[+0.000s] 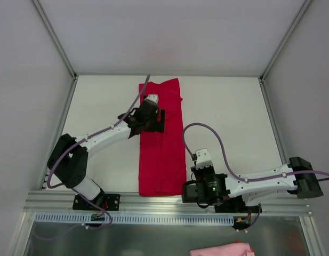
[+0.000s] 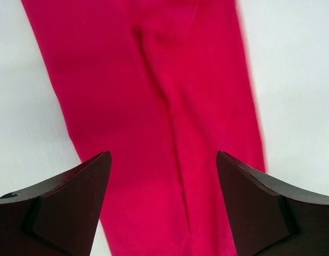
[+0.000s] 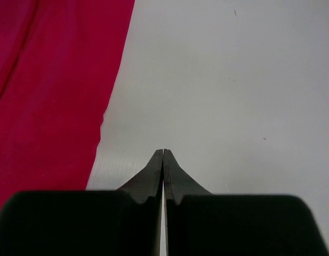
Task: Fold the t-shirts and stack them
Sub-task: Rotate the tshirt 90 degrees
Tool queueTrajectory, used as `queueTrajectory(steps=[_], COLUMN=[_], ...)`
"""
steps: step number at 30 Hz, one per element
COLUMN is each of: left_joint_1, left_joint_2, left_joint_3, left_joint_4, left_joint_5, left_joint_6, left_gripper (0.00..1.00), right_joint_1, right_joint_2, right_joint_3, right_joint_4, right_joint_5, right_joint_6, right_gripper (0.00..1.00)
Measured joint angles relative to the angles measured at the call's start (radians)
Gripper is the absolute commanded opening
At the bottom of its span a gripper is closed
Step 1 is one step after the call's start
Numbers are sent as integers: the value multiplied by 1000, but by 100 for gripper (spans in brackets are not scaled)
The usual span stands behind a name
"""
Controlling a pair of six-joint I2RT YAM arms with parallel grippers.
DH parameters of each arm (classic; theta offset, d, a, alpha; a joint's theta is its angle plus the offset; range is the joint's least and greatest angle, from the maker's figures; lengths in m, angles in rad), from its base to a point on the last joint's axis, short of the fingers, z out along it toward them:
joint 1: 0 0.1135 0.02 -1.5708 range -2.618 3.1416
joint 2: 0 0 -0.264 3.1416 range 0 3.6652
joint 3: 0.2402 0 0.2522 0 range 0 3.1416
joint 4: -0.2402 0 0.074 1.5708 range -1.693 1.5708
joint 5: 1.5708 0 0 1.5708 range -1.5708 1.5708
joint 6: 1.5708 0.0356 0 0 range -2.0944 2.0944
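Note:
A crimson t-shirt (image 1: pixel 161 154) lies on the white table, folded lengthwise into a long narrow strip that runs from the far middle to the near edge. My left gripper (image 1: pixel 159 120) hovers over the strip's far half, open. In the left wrist view the left gripper (image 2: pixel 163 160) has its two dark fingers wide apart over the red t-shirt (image 2: pixel 153 80), with nothing between them. My right gripper (image 1: pixel 192 191) sits just right of the strip's near corner. In the right wrist view the right gripper (image 3: pixel 163 152) is shut and empty over bare table, the t-shirt (image 3: pixel 47 96) to its left.
White walls enclose the table (image 1: pixel 228 117) on the left, right and far sides. A metal rail (image 1: pixel 169 202) runs along the near edge by the arm bases. A pink cloth (image 1: pixel 220 249) pokes into view below the rail at the bottom.

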Motion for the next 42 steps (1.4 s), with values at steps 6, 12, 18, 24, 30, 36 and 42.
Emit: queueTrajectory(steps=[6,12,18,24,30,36,42], left_joint_1=[-156,-159,-159,-159,-169,-267,-408], left_joint_2=[-47,-410,-607,-734,-909,-966,-825], left_joint_3=[-419,-716,-802,-840,-876,-894,-911], left_joint_4=[97,295,317,328,173,61,46], left_joint_5=[-96,-129,-136,-130,-155,-215,-268], left_joint_6=[-123,-211,-238,-290,-398,-510,-607], left_gripper=[79,80,80,80,76,73,69], right_joint_1=[-8,-237,-399,-451,-459,-411,-320], right_joint_2=[-72,-299,-378,-161,-89,-116,-172], right_joint_3=[-114,-399,-445,-430,-422,-422,-420], right_joint_4=[200,626,781,909,957,957,901], right_joint_5=[-60,-303,-453,-554,-597,-599,-565], right_joint_6=[-101,-359,-464,-503,-502,-480,-434], right_gripper=[29,40,46,54,55,55,56])
